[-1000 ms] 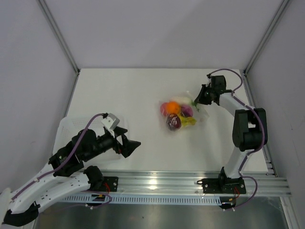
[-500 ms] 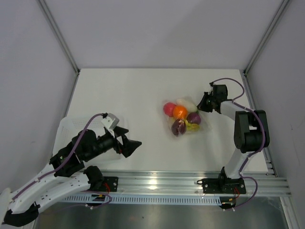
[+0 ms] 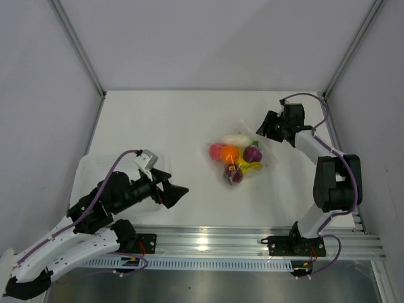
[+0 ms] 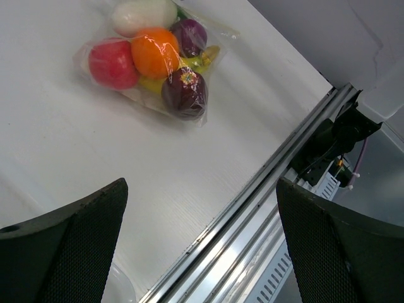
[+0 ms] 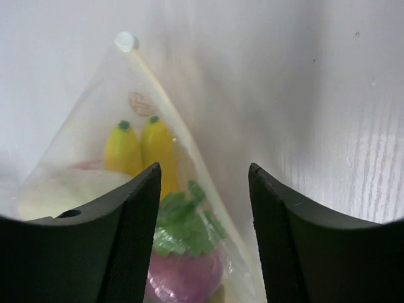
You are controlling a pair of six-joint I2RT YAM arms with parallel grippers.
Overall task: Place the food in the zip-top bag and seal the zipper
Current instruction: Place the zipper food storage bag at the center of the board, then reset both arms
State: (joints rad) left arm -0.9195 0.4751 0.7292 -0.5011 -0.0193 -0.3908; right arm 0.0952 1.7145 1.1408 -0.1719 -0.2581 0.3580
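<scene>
Since all the food (image 3: 230, 154) sits inside the bag (image 3: 261, 153), right of centre on the table (image 3: 158, 126), filling looks done. The zipper (image 5: 165, 107) seal cannot be confirmed (strip appears flat). Right gripper (image 3: 264, 128) is parted beside the bag, pinching nothing. Left gripper (image 3: 175, 192) is spread wide, well apart.

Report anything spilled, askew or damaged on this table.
Nothing stands out. The small clear crinkly plastic bag lies flat on the white table, and the toy fruits and vegetables are all inside it, none loose. Whether its thin closure strip is fully pressed shut cannot be told.
</scene>
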